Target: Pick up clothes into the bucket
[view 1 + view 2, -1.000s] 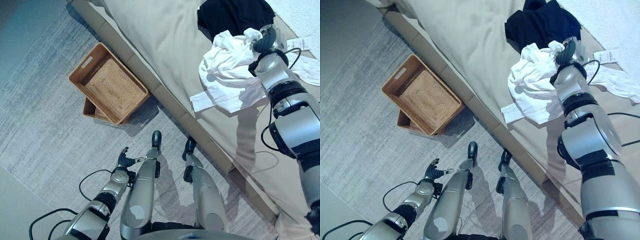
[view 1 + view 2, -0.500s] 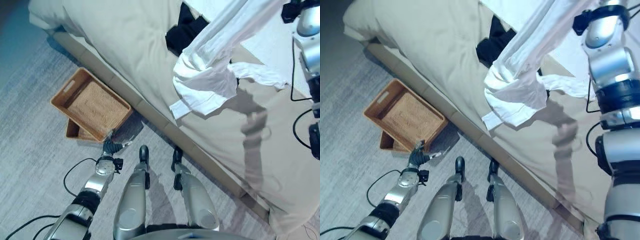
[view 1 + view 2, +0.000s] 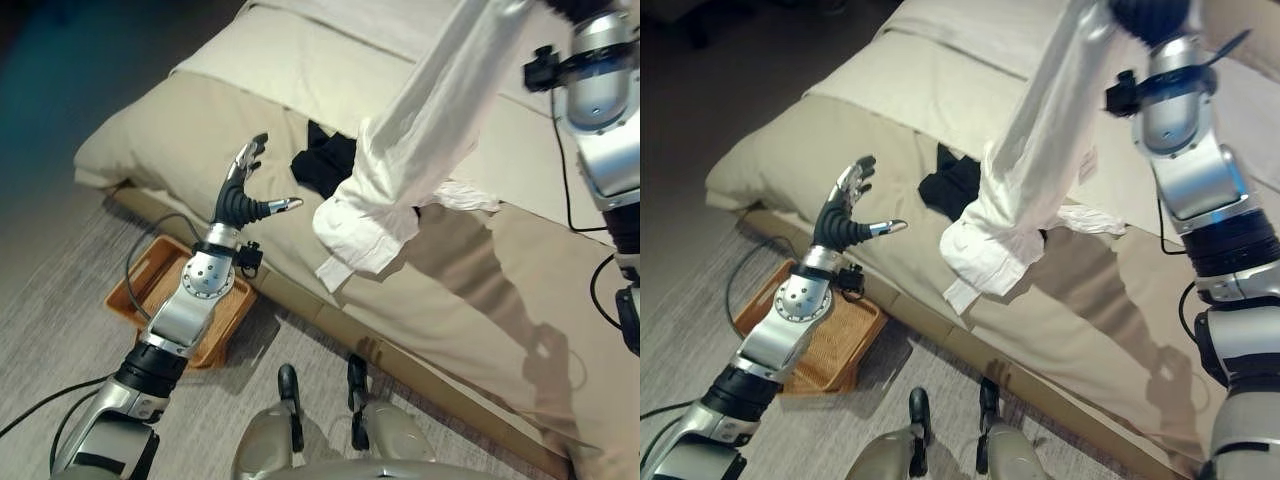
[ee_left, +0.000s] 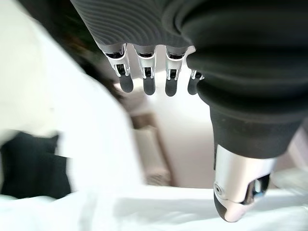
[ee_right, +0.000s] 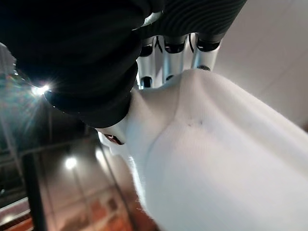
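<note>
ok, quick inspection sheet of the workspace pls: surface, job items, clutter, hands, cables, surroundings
Surface: beige bed, bedding rumpled.
Job's things: white shirt hanging high over the bed from the right hand; black garment lying on the bed; wicker basket on the floor beside the bed.
Clutter: nothing seen.
Hands: right shut on the shirt; left hand raised beside the bed, open, holding nothing.
Cables: black cables along both robot arms.
Surroundings: grey carpet.

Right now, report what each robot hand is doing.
Left robot hand: open, raised over the bed, holding nothing.
Right robot hand: closed on the white shirt, which hangs above the bed.
</note>
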### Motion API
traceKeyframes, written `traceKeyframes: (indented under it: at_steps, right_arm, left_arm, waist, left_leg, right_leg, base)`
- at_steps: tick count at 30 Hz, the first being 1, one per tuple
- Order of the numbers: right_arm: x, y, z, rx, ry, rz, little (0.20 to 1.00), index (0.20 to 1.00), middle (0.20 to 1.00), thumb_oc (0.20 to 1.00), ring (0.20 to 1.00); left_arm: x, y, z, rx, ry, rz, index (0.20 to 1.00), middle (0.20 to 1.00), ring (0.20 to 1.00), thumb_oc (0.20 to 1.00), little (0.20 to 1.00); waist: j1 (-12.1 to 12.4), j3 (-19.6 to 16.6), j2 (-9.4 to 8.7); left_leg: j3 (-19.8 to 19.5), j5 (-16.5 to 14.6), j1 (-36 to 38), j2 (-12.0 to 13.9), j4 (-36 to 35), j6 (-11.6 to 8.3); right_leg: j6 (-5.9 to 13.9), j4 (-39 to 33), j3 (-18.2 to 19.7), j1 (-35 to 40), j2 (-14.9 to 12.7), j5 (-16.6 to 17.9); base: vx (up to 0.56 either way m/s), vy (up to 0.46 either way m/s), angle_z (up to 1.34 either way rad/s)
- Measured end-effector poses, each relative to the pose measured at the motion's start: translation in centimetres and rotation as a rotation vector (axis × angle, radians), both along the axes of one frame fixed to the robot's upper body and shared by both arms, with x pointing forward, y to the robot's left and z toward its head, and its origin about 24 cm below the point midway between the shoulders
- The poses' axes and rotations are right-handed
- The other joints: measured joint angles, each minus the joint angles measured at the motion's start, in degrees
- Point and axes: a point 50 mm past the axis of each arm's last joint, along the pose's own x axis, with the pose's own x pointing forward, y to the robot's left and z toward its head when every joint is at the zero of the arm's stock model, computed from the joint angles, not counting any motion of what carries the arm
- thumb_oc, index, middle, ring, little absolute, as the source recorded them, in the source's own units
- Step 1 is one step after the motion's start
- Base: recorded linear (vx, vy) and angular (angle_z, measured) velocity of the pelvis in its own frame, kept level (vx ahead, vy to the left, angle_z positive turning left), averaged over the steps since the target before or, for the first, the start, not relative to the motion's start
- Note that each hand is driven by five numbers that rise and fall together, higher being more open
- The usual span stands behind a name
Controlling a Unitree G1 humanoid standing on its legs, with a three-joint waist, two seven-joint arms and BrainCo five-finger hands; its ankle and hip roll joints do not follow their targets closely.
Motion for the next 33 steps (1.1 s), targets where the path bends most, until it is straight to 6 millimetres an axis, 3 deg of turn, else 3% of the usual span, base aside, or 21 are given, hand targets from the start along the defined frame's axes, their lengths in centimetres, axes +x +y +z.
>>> traceKeyframes:
  at_steps: [5,8,19,25,32,33]
  right_arm:
    - [-0.2,2.6,-1.9,-0.115,0.158,0.169,0.200,0.200,0.200,0.200,0.200]
    - [-0.7,4.4,-3.1,-0.196,0.228,0.268,0.200,0.200,0.200,0.200,0.200]
    - [-3.3,8.8,-6.1,-0.353,0.376,0.547,0.200,0.200,0.200,0.200,0.200]
    - [-3.5,9.0,-6.2,-0.346,0.385,0.573,0.200,0.200,0.200,0.200,0.200]
    - [-4.1,9.3,-6.5,-0.353,0.384,0.600,0.200,0.200,0.200,0.200,0.200]
    - [-4.1,9.4,-6.5,-0.353,0.384,0.601,0.200,0.200,0.200,0.200,0.200]
  left_arm:
    - [1.1,-2.7,2.8,0.100,-0.074,-0.080,1.000,1.000,1.000,1.000,1.000]
    - [1.3,-4.0,3.0,0.127,-0.077,-0.122,1.000,1.000,1.000,1.000,1.000]
    - [0.8,-7.7,-0.3,0.151,0.079,-0.305,1.000,1.000,1.000,1.000,1.000]
    - [0.0,-10.0,-3.0,0.106,0.264,-0.483,1.000,1.000,1.000,1.000,1.000]
    - [-0.5,-11.2,-4.8,0.123,0.438,-0.616,1.000,1.000,1.000,1.000,1.000]
    - [-0.6,-11.3,-4.7,0.140,0.448,-0.639,0.827,0.827,0.827,0.827,0.827]
  waist:
    - [-1.7,-3.2,0.44]
    - [-2.7,-4.9,1.16]
    - [-2.8,-10.5,2.99]
    - [-2.8,-11.4,3.13]
    - [-2.9,-11.8,3.62]
    - [-2.9,-11.8,3.69]
  left_leg:
    - [1.5,-0.2,3.9,1.2,-2.0,-0.30]
    - [1.8,0.0,6.2,1.6,-3.4,-0.53]
    - [1.8,-0.1,8.3,1.5,-4.6,-0.62]
    - [1.2,0.1,8.3,1.2,-4.6,-0.39]
    - [0.9,0.2,8.3,1.1,-4.6,-0.33]
    - [0.8,0.2,8.3,1.0,-4.6,-0.27]
  right_leg:
    - [0.22,0.0,1.2,2.1,1.3,-0.3]
    - [0.46,0.0,1.3,3.8,1.8,-0.8]
    - [0.07,0.0,1.2,5.4,1.8,-1.9]
    - [0.08,0.0,0.6,5.6,1.5,-1.9]
    - [0.08,0.0,0.3,5.7,1.3,-1.9]
    - [0.08,0.0,0.3,5.8,1.2,-1.9]
  base:
    - [0.03,-0.008,-0.19]
    - [0.03,-0.008,-0.04]
    - [0.01,0.000,0.00]
    - [-0.02,0.021,0.05]
    - [0.00,0.008,0.01]
    - [0.00,0.026,0.04]
